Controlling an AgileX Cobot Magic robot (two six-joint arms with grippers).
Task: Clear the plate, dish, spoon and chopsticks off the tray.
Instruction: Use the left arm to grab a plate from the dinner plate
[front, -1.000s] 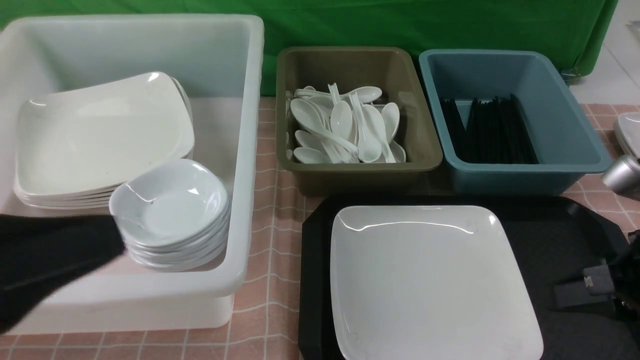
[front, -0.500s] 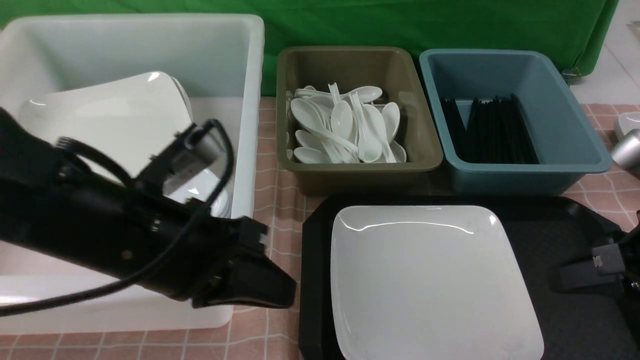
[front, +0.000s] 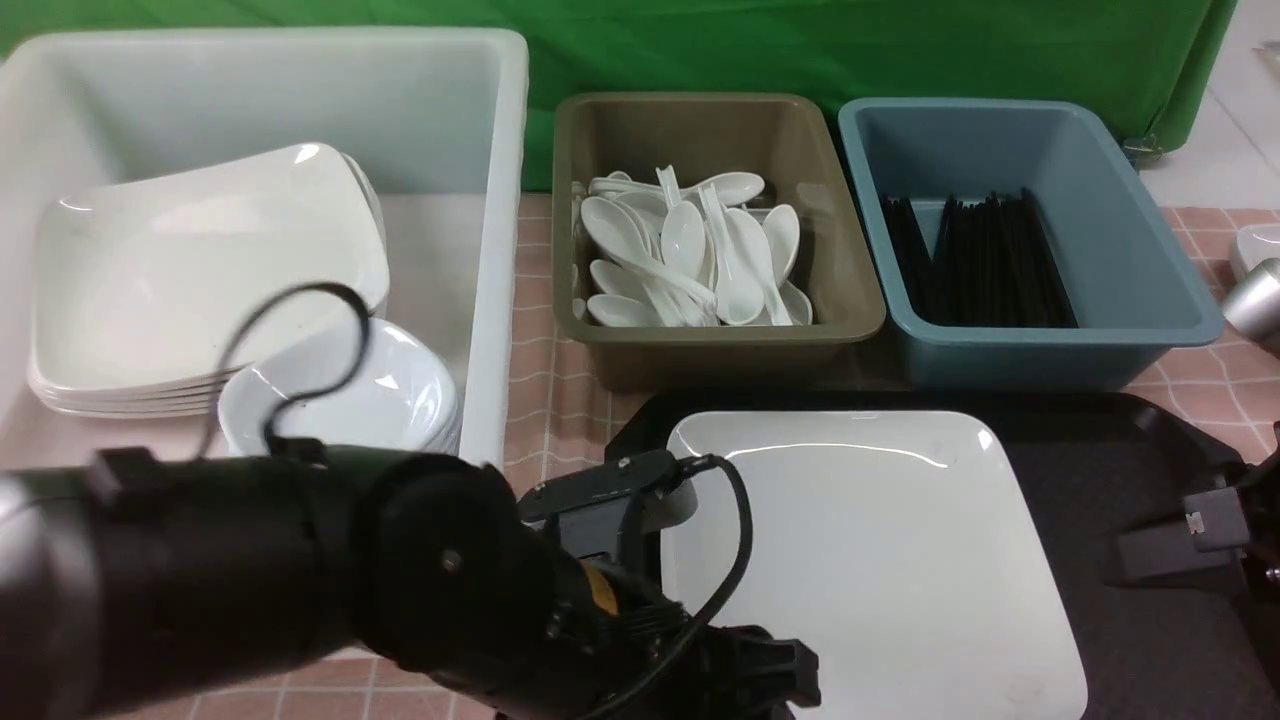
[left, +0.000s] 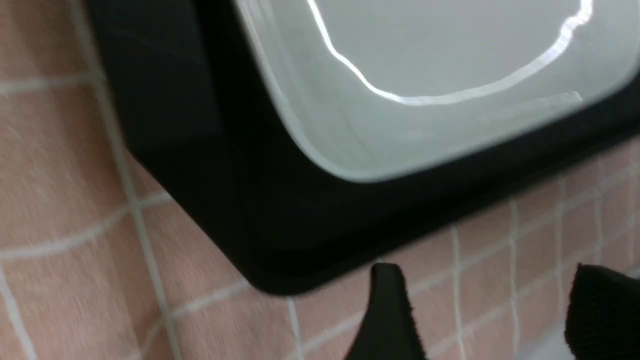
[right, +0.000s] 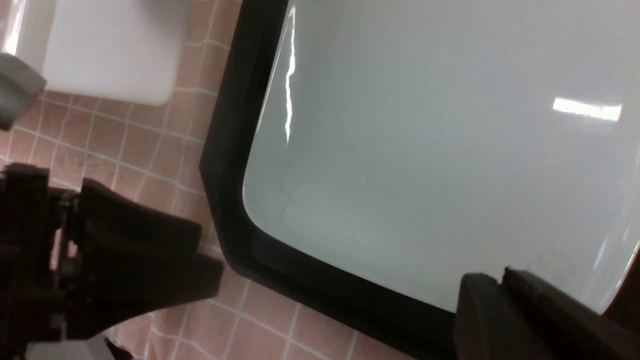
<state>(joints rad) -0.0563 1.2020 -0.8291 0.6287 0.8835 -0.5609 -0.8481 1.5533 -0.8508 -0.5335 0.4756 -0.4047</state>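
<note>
Beside the near-left corner of the tray (left: 225, 200), the robot's left gripper (left: 492, 320) is hovering over the pink checked cloth (left: 60, 150) with its fingers spread wide and nothing between them. The plate (front: 870, 560) is lying flat on the tray's left part. No dish, spoon or chopsticks are showing there, so the plate looks to be the last piece to go.

The next move is calling for one finger under the plate's shallow rim and the other over it before any lift, probably toward the white tub (front: 480, 250), where like plates (front: 200, 270) are stacked.

The left wrist view is showing the gap between fingertips and tray — the front view is hiding it behind the arm. Only the front view is taking in all the tubs. The right gripper (right: 500, 305) is hanging over the tray's right part — fingers parted or together, I cannot tell.
</note>
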